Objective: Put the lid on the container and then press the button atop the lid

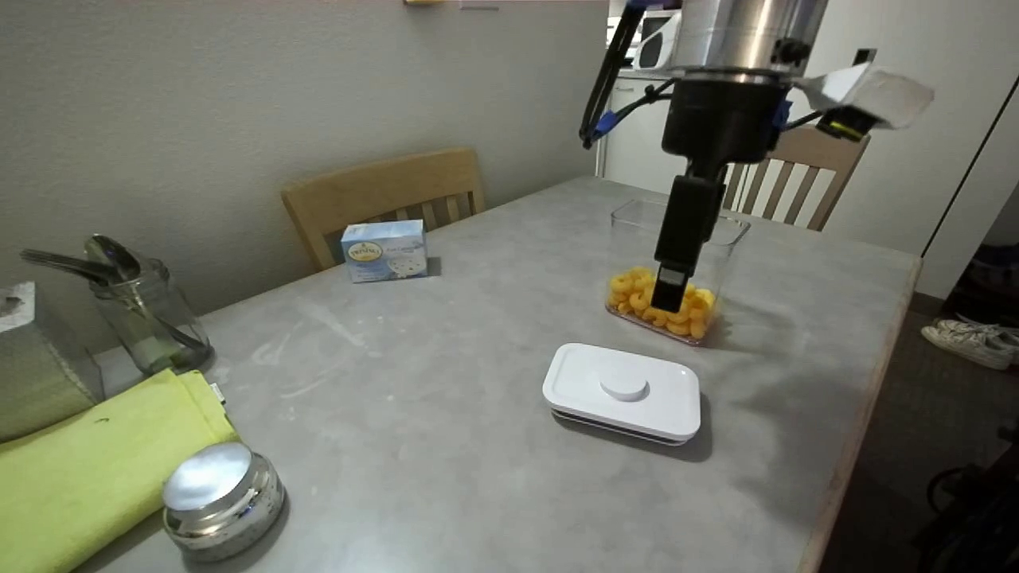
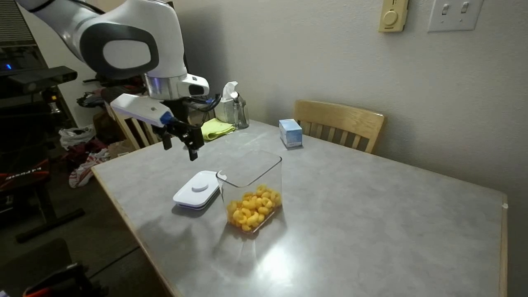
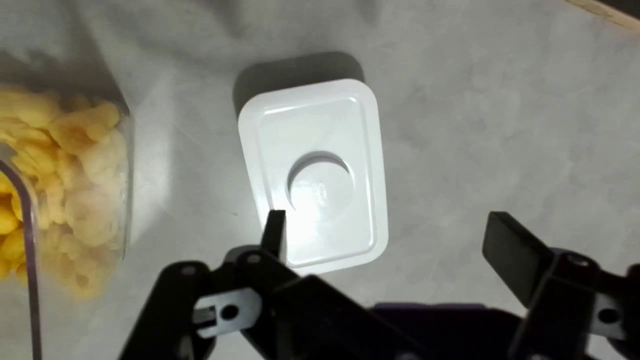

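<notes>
Though near container (image 2: 268, 175), lid (image 3: 325, 137) on table (image 1: 446, 414) below hand (image 3: 386, 220).

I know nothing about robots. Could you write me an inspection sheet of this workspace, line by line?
Surface: grey table, pale smears visible.
Job's things: white lid lies on the table, round button upward; clear container stands beside it, uncovered, food pieces inside.
Clutter: blue box, jar with cutlery, yellow cloth, round metal tin, tissue box.
Gripper: open, holding nothing, raised above the table.
Cables: black cables bend beside the arm, off the table.
Surroundings: wooden chair at the table; shoes and bags beyond it.
</notes>
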Tool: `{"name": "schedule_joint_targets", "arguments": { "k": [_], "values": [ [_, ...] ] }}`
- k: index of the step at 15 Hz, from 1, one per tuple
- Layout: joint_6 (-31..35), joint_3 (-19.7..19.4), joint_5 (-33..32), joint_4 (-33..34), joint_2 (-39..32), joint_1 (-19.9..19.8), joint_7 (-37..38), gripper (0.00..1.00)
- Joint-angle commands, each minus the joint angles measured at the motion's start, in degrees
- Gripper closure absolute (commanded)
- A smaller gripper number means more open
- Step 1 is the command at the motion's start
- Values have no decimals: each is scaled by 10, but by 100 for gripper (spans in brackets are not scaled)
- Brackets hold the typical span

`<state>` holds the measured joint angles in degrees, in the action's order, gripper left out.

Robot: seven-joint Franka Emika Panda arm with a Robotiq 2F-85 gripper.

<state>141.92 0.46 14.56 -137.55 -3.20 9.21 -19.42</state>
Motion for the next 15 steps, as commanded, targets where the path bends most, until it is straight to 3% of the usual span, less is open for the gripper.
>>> {"name": "schedule_joint_targets", "arguments": {
  "k": [1, 9, 15],
  "values": [
    [29, 18, -33, 29, -68, -24, 5, 0],
    [53, 43, -100, 121, -170, -36, -1, 0],
    [26, 23, -205, 188, -234, -28, 26, 0]
  ]
}}
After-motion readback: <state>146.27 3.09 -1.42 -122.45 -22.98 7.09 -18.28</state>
